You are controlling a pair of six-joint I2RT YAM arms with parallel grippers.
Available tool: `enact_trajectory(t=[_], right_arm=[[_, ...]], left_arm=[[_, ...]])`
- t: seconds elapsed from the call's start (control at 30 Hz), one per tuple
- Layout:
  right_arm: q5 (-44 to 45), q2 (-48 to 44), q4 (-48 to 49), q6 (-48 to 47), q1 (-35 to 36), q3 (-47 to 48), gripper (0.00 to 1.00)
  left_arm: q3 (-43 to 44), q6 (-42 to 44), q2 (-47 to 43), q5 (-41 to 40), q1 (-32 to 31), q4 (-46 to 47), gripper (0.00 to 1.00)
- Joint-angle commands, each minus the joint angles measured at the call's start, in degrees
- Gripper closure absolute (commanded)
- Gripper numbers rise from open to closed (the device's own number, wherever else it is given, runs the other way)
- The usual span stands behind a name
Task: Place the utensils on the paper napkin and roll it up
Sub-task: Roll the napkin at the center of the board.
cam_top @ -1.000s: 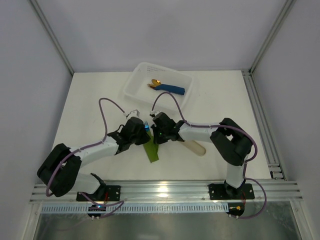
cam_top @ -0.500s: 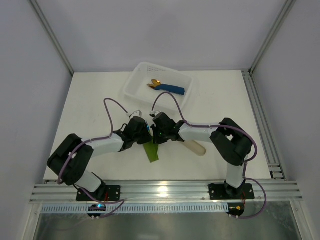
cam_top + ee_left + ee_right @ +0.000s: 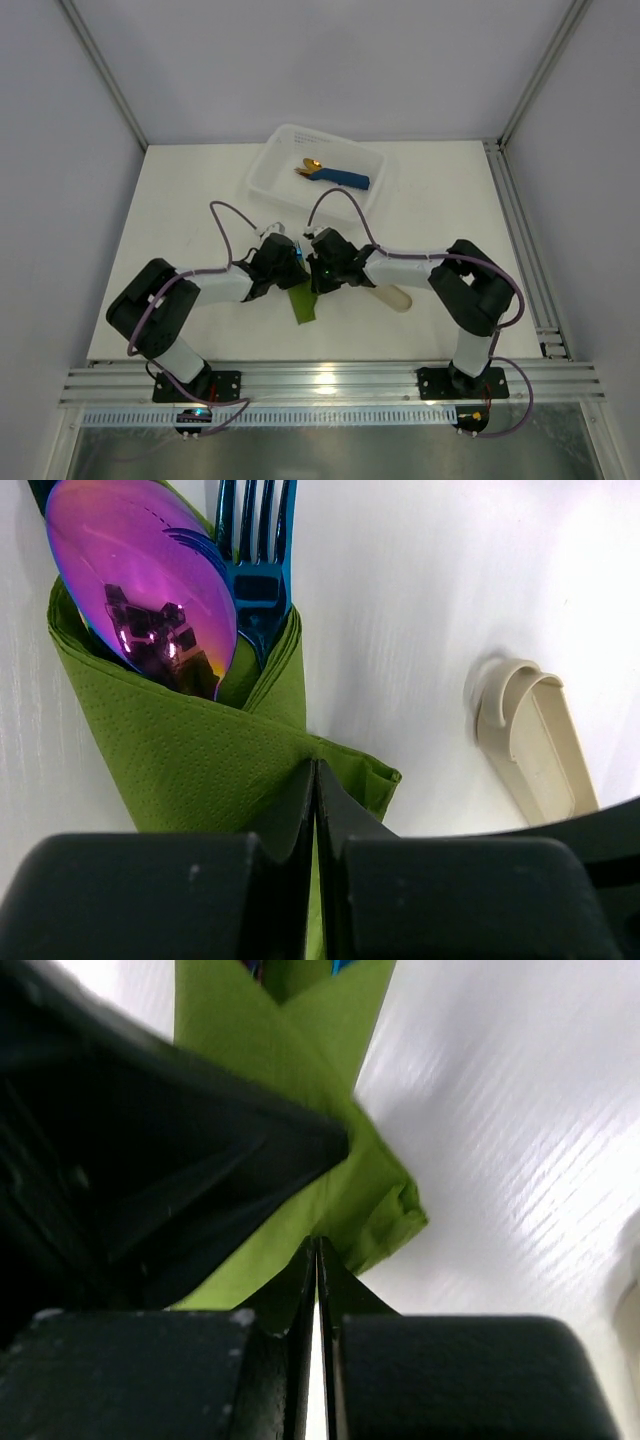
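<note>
Two robot arms meet over the paper napkin (image 3: 305, 302), which is folded around the utensils (image 3: 140, 580), an iridescent spoon and fork, on the near side of the white bin (image 3: 262, 178). The left gripper (image 3: 316, 770) and right gripper (image 3: 318, 1245) are each pinched fully closed, tips against the green paper. A beige oblong piece (image 3: 530, 745) also lies on the bin's near side.

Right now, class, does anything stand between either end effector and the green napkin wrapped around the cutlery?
Nothing visible does. The left end effector and right end effector are shut, tips right at the paper napkin folded around the utensils. The beige piece lies apart.
</note>
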Motion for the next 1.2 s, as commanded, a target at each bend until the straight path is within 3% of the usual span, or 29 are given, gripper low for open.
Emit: enact_trajectory(t=[0.0, 0.3, 0.53, 0.87, 1.17], right_arm=[[-3.2, -4.7, -1.7, -1.3, 0.3, -2.5, 0.95], [-13.0, -10.8, 5.4, -0.5, 0.5, -8.4, 0.96], [-19.2, -8.8, 10.4, 0.2, 0.5, -7.9, 0.96], [-22.5, -4.1, 13.9, 1.1, 0.4, -8.9, 0.96], [-22.6, -5.3, 16.2, 1.7, 0.4, -15.3, 0.96]], left_arm=[[-0.8, -0.4, 2.6, -1.0, 0.4, -3.5, 1.0], [-2.1, -1.2, 1.4, -0.6, 0.5, -3.8, 1.0], [-2.0, -1.4, 1.8, 0.0, 0.5, -3.5, 1.0], [-2.0, -1.7, 2.2, 0.7, 0.4, -2.9, 1.0], [-2.9, -1.9, 1.4, 0.0, 0.4, -2.8, 1.0]])
